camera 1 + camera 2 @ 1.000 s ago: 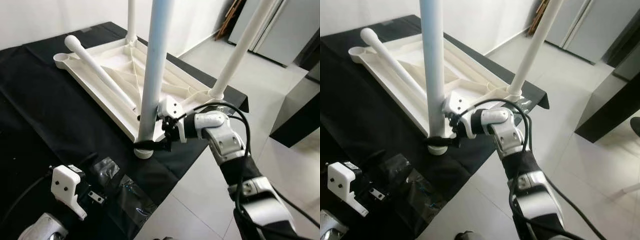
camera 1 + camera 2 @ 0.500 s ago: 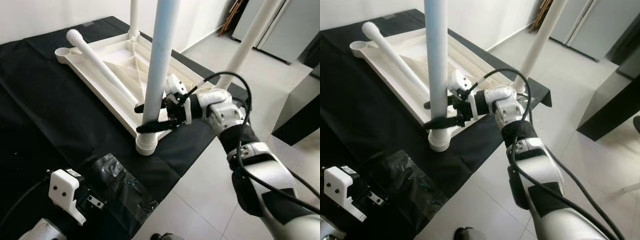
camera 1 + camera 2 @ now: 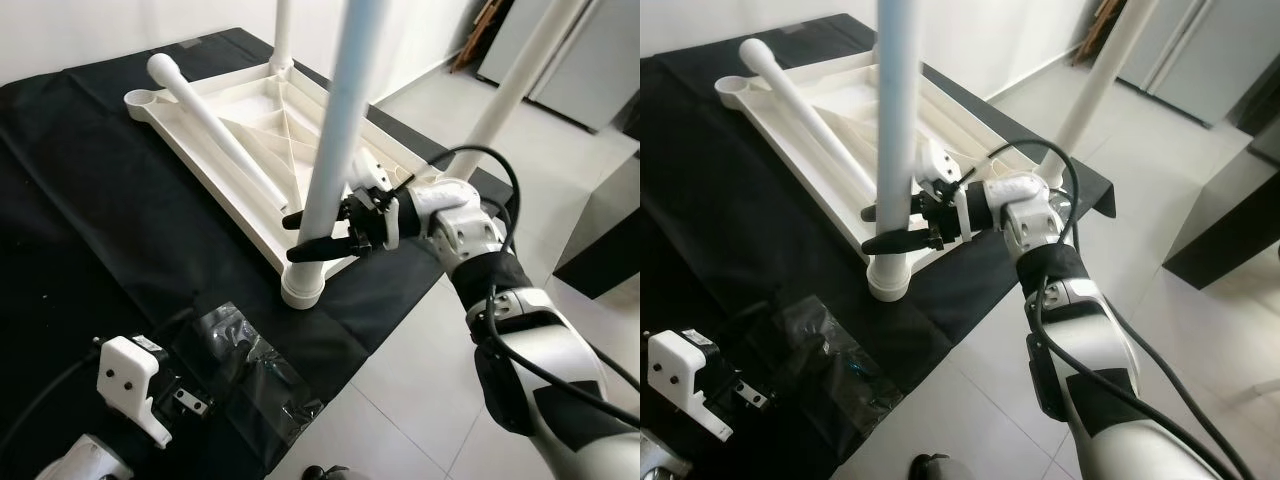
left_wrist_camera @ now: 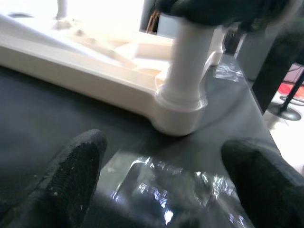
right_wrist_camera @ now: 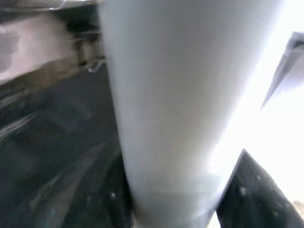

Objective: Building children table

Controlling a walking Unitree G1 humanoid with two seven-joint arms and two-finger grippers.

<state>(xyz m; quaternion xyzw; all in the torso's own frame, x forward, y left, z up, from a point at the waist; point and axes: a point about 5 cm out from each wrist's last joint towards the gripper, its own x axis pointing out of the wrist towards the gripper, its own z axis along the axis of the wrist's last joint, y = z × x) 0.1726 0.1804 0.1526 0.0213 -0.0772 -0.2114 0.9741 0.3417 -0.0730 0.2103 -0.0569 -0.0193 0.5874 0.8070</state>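
The white tabletop (image 3: 250,150) is laid upside down on the black-draped surface (image 3: 90,230), its ribbed underside facing up so that the corner sockets are exposed for the legs. Its near corner sits close to the surface's right edge. Three legs are seen standing upright in sockets; the nearest leg (image 3: 335,165) is seated in the near-corner socket (image 3: 302,287). A fourth leg (image 3: 215,135) is left lying loose inside the tray of the tabletop, next to the empty socket at the far-left corner, presumably staged for fitting last.

The right pincer (image 3: 318,228) is placed around the nearest leg a little above the socket, one finger on each side of the tube. In the right wrist view the tube sits between the fingers, but firm contact cannot be confirmed; the grip is judged loose or just closing. The hold is probably meant to steady or twist the leg home.

The left pincer (image 4: 156,175) is held low over the near edge of the surface, fingers spread and empty, above a clear plastic bag (image 3: 245,355).
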